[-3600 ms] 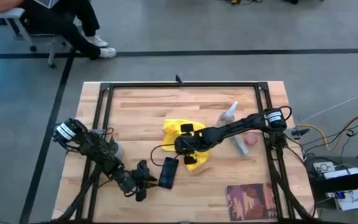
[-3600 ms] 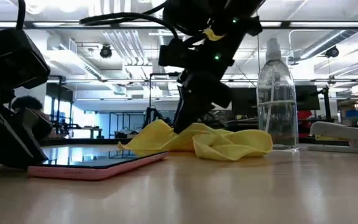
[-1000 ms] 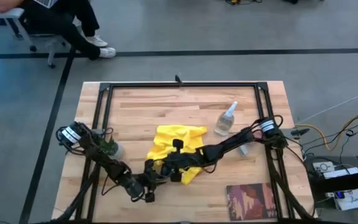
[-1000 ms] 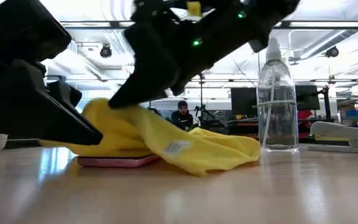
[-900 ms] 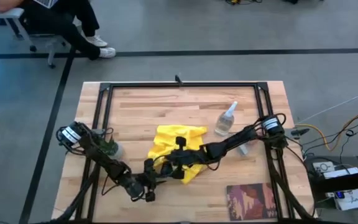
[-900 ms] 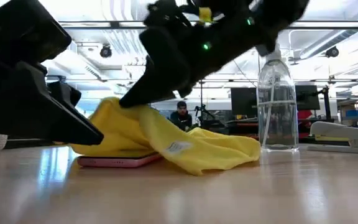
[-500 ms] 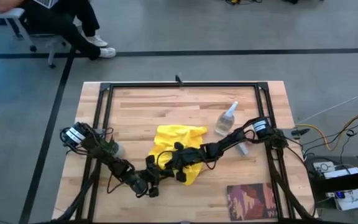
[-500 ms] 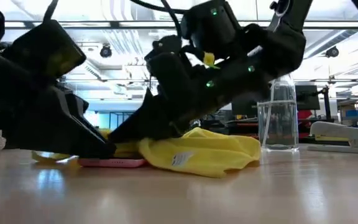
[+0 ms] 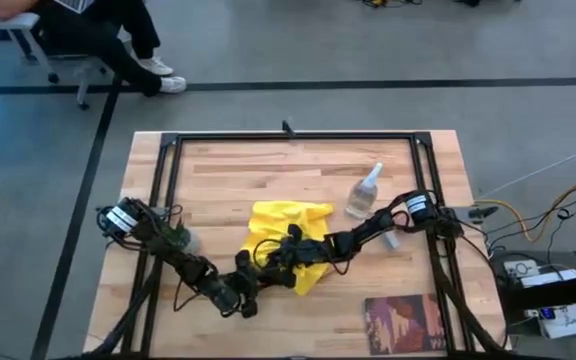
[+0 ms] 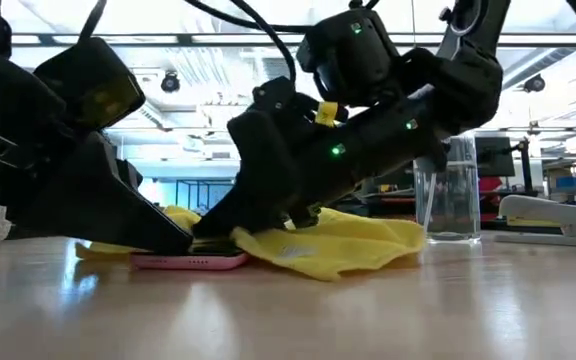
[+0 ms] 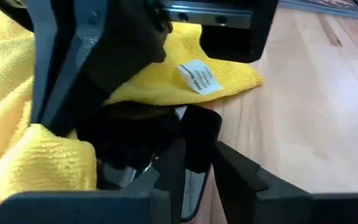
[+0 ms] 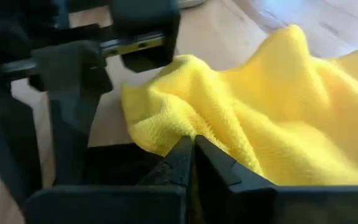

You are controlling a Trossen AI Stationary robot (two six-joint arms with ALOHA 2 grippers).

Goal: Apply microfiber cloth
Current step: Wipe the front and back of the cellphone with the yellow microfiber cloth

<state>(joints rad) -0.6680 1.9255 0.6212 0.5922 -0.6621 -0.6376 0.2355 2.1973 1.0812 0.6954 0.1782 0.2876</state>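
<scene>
The right gripper (image 9: 276,268), jaws pinching the cloth (image 9: 280,225), presses it onto the phone (image 10: 190,261), which the left gripper (image 9: 245,297), jaws slightly open, steadies; wiping strokes likely follow.

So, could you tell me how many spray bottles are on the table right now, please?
1. The clear spray bottle stands upright on the table's right half, just beyond the yellow microfiber cloth and beside the right arm. None other shows, though the arms could hide something small.
</scene>
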